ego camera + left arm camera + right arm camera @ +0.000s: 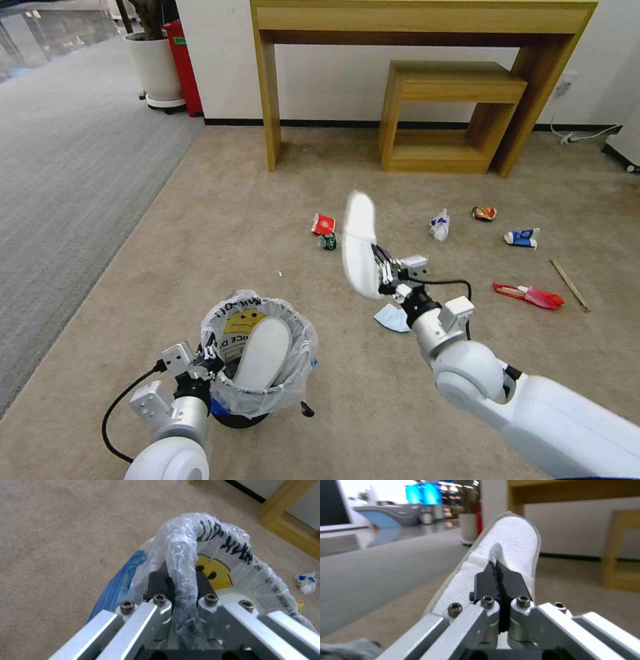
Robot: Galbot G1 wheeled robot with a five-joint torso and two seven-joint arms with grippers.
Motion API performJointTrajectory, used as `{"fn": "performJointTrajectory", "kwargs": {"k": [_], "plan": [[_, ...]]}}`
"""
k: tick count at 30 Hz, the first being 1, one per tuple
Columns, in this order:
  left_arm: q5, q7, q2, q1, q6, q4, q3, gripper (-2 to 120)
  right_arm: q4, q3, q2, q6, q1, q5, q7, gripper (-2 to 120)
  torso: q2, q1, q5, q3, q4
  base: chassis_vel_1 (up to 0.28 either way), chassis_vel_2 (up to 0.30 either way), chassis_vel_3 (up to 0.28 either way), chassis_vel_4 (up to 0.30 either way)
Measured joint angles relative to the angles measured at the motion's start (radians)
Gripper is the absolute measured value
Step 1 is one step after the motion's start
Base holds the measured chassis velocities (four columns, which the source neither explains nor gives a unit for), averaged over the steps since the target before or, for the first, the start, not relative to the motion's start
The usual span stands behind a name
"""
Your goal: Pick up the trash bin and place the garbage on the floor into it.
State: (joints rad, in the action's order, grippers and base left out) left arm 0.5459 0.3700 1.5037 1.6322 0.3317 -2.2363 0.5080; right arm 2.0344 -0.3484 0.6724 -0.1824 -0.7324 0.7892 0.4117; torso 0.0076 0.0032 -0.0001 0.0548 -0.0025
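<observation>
Small dark-blue trash bin (241,419), clear printed liner with yellow face, is hanging off the beige floor (200,247); left gripper (208,358) is clamping its rim, one white slipper (262,353) inside. Right gripper (383,270) is pinching the second slipper (359,243) aloft, jaws closed. Red cup (323,224), carton (522,237), wooden stick (569,285) are lying beyond.

Bright, even light; blurred wrist backgrounds

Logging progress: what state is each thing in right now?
trash bin: upright, held by its rim, one slipper inside.
left pincer: shut on the bin's rim and bag.
right pincer: shut on the second slipper.
second slipper: lifted off the floor, standing on end.
red cup: lying on the floor.
tissue: lying on the floor.
</observation>
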Motion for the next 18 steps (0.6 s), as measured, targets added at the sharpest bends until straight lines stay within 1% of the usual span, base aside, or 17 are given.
{"fn": "performJointTrajectory", "kwargs": {"k": [6, 9, 14, 17, 18], "plan": [[-0.007, -0.001, 0.005, 0.002, 0.003, -0.004, -0.003, 3, 0.017, -0.032, -0.015, -0.027, 0.035, -0.001, -0.061, 0, 0.0, 0.0, 0.0, 0.0, 0.0, 0.0, 0.0, 0.0, 0.0], [-0.009, -0.001, 0.007, 0.003, 0.005, -0.004, -0.005, 3, 0.012, -0.046, -0.026, -0.059, 0.048, -0.004, -0.119, 0, 0.0, 0.0, 0.0, 0.0, 0.0, 0.0, 0.0, 0.0, 0.0], [-0.012, -0.001, 0.011, 0.002, 0.006, -0.006, -0.006, 3, 0.004, -0.069, -0.033, -0.078, 0.054, -0.011, -0.151, 0, 0.0, 0.0, 0.0, 0.0, 0.0, 0.0, 0.0, 0.0, 0.0], [-0.015, -0.002, 0.015, 0.003, 0.008, -0.01, -0.011, 3, -0.005, -0.117, -0.03, -0.093, 0.071, -0.032, -0.169, 0, 0.0, 0.0, 0.0, 0.0, 0.0, 0.0, 0.0, 0.0, 0.0], [-0.015, -0.002, 0.015, 0.003, 0.008, -0.01, -0.011, 3, -0.005, -0.117, -0.03, -0.093, 0.071, -0.032, -0.169, 0, 0.0, 0.0, 0.0, 0.0, 0.0, 0.0, 0.0, 0.0, 0.0]]}}
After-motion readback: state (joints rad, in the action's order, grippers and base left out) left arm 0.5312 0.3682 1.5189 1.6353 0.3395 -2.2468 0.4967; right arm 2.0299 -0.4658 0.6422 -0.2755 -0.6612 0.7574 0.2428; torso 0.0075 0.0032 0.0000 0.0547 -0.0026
